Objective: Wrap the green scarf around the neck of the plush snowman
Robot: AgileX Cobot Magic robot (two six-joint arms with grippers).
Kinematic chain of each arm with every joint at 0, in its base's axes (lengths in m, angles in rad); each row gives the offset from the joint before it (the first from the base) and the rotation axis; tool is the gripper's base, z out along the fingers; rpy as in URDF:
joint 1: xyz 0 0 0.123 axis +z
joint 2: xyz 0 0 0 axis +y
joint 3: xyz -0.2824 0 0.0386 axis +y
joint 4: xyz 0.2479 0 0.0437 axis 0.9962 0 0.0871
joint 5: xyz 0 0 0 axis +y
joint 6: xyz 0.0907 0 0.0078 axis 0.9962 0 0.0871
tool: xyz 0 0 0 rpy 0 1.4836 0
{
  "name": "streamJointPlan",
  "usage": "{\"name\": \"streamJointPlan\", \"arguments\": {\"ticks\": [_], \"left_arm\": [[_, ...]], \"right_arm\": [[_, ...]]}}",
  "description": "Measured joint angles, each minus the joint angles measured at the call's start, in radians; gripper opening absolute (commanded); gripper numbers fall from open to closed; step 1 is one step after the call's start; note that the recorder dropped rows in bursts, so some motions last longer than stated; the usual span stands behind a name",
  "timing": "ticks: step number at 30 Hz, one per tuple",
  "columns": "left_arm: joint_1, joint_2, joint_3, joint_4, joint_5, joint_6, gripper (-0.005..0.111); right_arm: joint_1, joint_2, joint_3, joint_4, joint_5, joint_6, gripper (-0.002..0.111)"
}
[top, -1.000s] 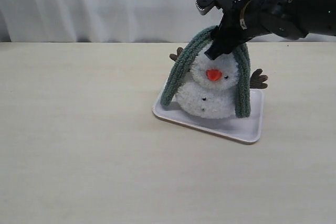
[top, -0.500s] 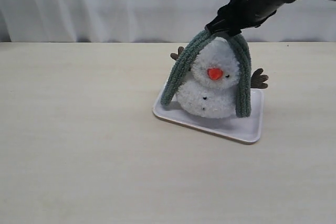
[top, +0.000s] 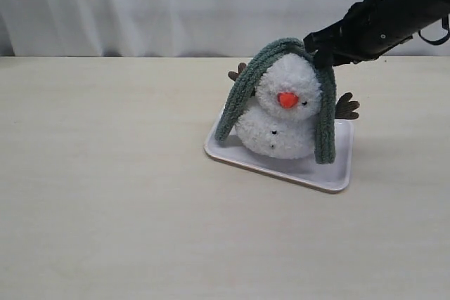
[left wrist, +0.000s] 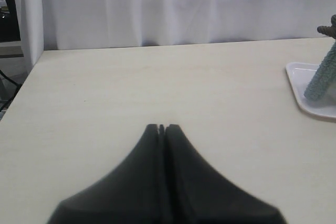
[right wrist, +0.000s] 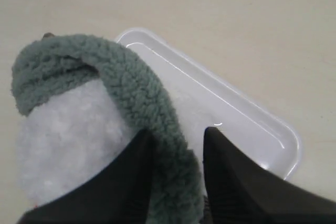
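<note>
The plush snowman [top: 280, 131] stands upright on a white tray [top: 330, 173]. The green scarf [top: 242, 96] is draped over the top of its head, one end hanging down each side to the tray. The neck [top: 275, 112] is bare at the front. My right gripper [top: 320, 47] hovers at the scarf's upper right bend. In the right wrist view it [right wrist: 178, 136] is partly shut, its fingers straddling the scarf strand [right wrist: 131, 87] with a gap on one side. My left gripper [left wrist: 162, 127] is shut and empty, over bare table, away from the tray [left wrist: 307, 85].
A pale wooden table [top: 105, 194] stretches wide to the left and front of the tray. A white curtain [top: 140, 5] hangs behind the table. The snowman's brown twig arms [top: 346, 107] stick out on both sides.
My right gripper moved off the top of the snowman's head and swung right, to the scarf's upper right bend. The scarf stays draped over the head.
</note>
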Motion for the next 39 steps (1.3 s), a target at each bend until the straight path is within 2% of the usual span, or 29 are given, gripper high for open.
{"name": "streamJointPlan", "arguments": {"ticks": [6,12,16,27,39], "left_arm": [[0.000,0.000,0.000,0.000,0.000,0.000,0.000],[0.000,0.000,0.000,0.000,0.000,0.000,0.000],[0.000,0.000,0.000,0.000,0.000,0.000,0.000],[0.000,0.000,0.000,0.000,0.000,0.000,0.000],[0.000,0.000,0.000,0.000,0.000,0.000,0.000]], "right_arm": [[-0.002,0.000,0.067,0.045,-0.089,-0.082,0.031],[-0.002,0.000,0.123,0.047,-0.281,-0.031,0.028],[-0.002,0.009,0.142,0.049,-0.328,-0.015,0.028],[-0.002,0.099,0.149,0.049,-0.334,-0.015,0.028],[-0.002,0.033,0.121,0.049,-0.266,-0.017,0.029]]}}
